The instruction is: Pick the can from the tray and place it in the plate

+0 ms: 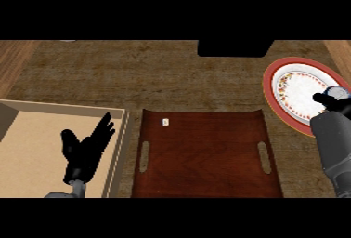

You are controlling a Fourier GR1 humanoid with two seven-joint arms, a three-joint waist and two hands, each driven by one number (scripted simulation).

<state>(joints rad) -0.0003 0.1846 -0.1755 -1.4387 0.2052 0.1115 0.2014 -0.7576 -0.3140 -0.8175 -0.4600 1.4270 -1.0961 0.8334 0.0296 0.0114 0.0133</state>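
While over plate (302,90), right hand (330,106) clasps can (339,92)

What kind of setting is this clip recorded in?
Probably a kitchen counter: a brown stone-like countertop holding a red-rimmed plate, a dark wooden serving tray with handle slots, and a shallow beige box.

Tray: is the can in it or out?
Out. The tray shows only a small white cube; the can is in the right hand, over the plate.
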